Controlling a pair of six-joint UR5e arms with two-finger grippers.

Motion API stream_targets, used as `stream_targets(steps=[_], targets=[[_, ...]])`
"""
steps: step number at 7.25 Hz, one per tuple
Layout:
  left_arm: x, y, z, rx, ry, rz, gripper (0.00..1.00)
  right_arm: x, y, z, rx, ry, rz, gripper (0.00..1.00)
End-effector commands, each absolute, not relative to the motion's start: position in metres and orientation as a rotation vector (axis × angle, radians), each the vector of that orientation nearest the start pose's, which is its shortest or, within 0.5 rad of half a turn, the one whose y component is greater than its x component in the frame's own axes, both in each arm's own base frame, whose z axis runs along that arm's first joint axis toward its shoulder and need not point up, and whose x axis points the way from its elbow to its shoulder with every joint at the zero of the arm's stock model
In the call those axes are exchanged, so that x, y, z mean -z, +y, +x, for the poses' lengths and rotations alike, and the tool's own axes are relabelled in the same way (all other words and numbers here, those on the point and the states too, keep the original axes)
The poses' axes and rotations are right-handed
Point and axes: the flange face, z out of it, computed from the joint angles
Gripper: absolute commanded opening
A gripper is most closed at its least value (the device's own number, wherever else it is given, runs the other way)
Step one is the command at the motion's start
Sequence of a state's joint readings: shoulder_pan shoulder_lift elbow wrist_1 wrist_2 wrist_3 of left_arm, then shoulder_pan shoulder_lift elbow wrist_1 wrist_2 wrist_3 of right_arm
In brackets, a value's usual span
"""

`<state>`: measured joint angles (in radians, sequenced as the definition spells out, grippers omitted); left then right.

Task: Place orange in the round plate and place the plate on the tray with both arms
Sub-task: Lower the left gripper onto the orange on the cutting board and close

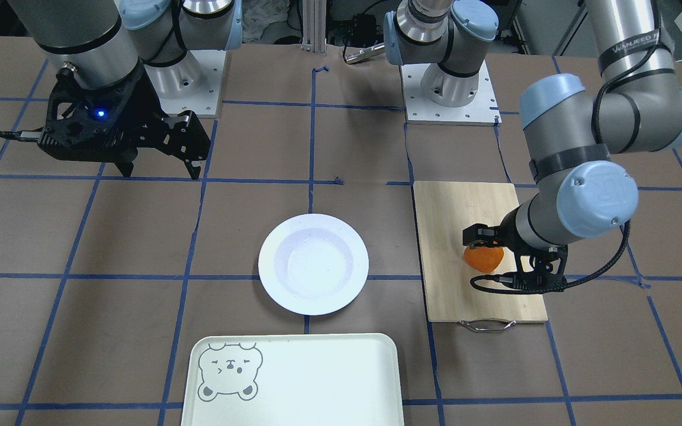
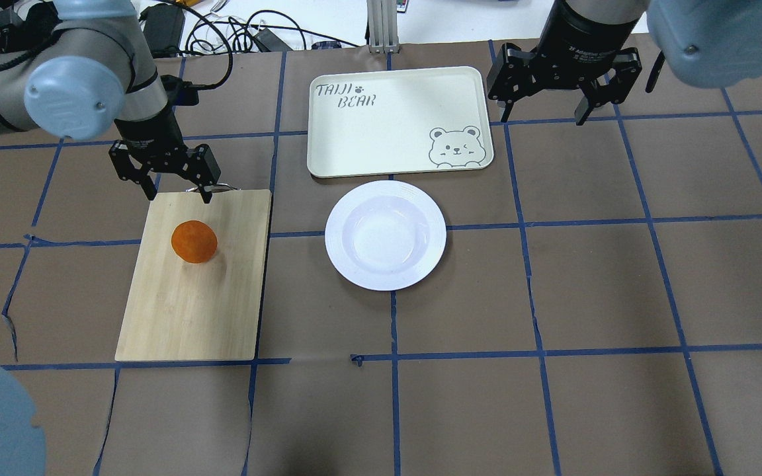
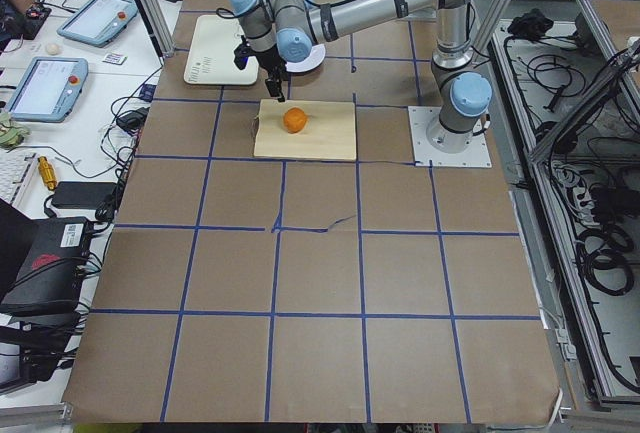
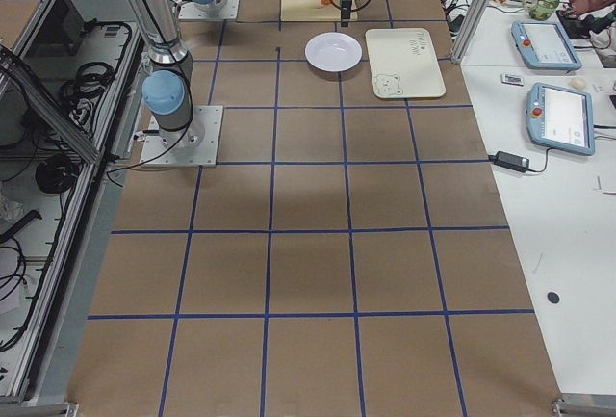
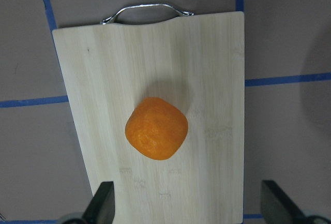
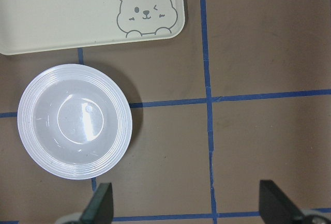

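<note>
A brown blue-taped worktop (image 2: 553, 297) carries a pale rectangular bear tray (image 2: 394, 132), a bamboo cutting board (image 2: 182, 311) and a glossy white round plate (image 2: 385, 235). The left gripper (image 2: 179, 196) hangs over the board and the right gripper (image 2: 542, 119) near the tray, both with jaws apart. A bright-orange fruit (image 2: 194, 242) sits on the board.

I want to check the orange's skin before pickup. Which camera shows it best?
The left wrist-mounted view: the orange sits mid-frame, large and unobstructed, on the bamboo cutting board. Overhead shows it clear but smaller; front-facing, the left gripper partly covers it; side views show a tiny spot.
</note>
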<state>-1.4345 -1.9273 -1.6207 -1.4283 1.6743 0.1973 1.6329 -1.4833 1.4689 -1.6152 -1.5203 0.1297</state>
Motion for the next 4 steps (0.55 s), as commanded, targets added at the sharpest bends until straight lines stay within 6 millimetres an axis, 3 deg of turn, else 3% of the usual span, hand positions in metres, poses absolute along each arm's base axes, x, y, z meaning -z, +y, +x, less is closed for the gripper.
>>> stream_targets(steps=[1,4], targets=[[-0.232,-0.581,-0.032,-0.472,3.052,0.095,0.99,-0.498,-0.525,0.172,0.082,3.083,0.102,1.00],[-0.210,-0.575,-0.032,-0.536,3.053,0.000,0.98,-0.498,-0.525,0.171,0.082,3.083,0.102,1.00]])
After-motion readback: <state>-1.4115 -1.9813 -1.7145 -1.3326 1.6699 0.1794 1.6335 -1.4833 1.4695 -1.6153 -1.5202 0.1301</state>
